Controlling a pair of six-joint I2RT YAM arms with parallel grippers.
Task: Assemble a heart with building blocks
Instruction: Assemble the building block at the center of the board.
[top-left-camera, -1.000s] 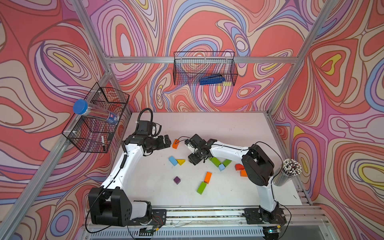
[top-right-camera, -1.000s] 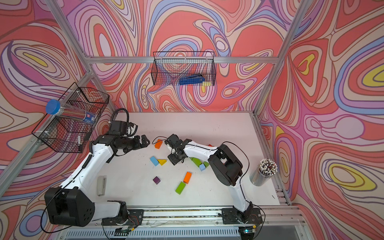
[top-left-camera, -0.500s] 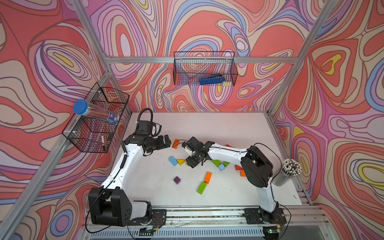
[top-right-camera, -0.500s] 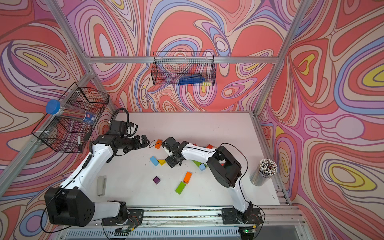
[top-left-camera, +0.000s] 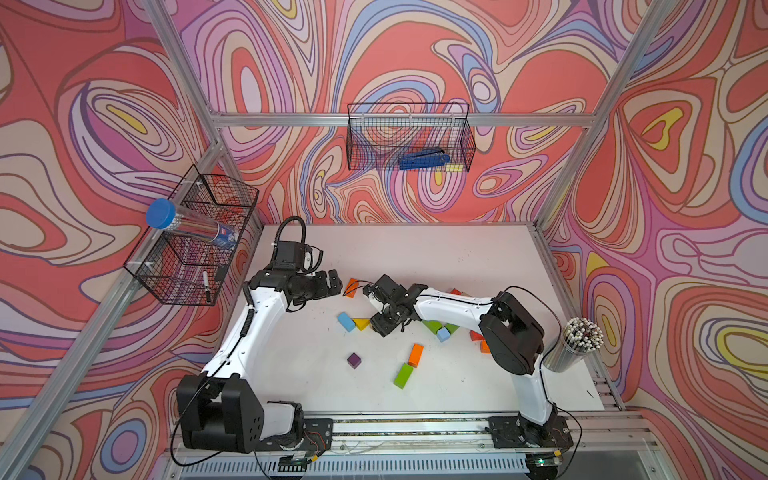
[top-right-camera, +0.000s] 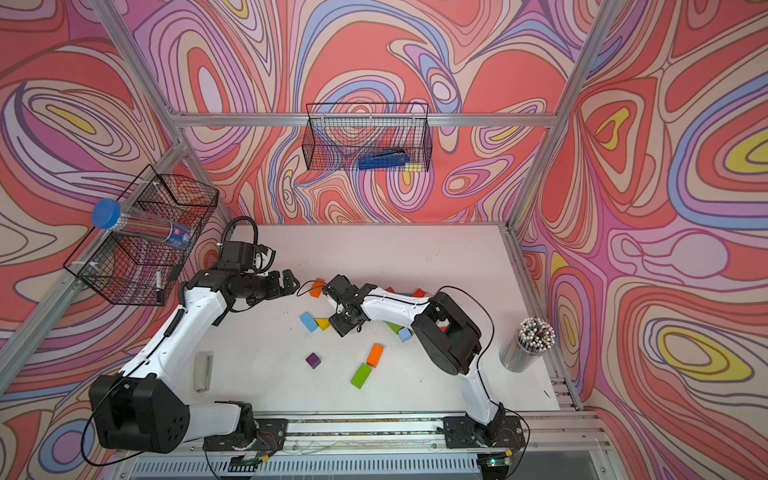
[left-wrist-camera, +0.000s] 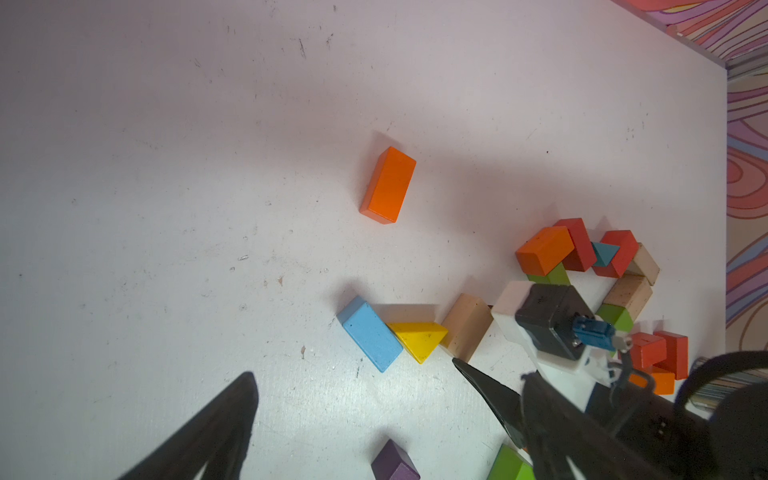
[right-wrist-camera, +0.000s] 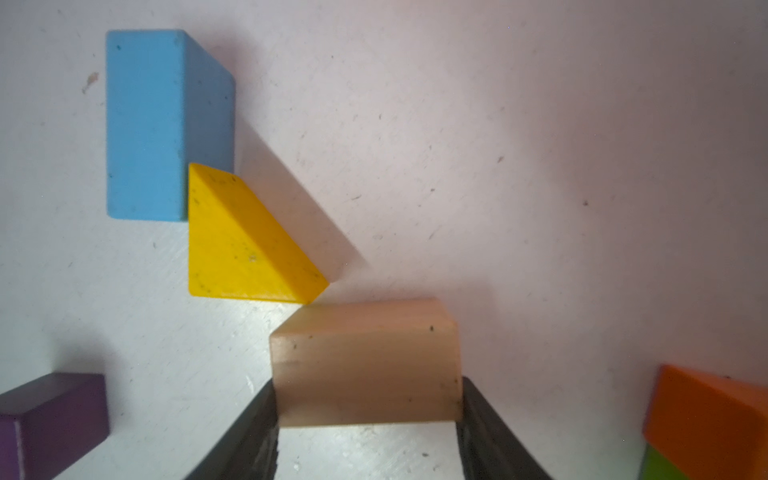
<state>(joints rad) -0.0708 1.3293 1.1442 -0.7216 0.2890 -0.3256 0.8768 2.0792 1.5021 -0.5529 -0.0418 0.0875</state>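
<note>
Now the right gripper (right-wrist-camera: 368, 388) — clamped on the wood block (right-wrist-camera: 365, 345) — has slid beside the yellow triangle (right-wrist-camera: 232, 245).

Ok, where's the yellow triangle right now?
The yellow triangle lies near the table's middle in both top views, touching the light blue brick on its left; the right claw, gripping a plain wood block, is at its other tip.
</note>
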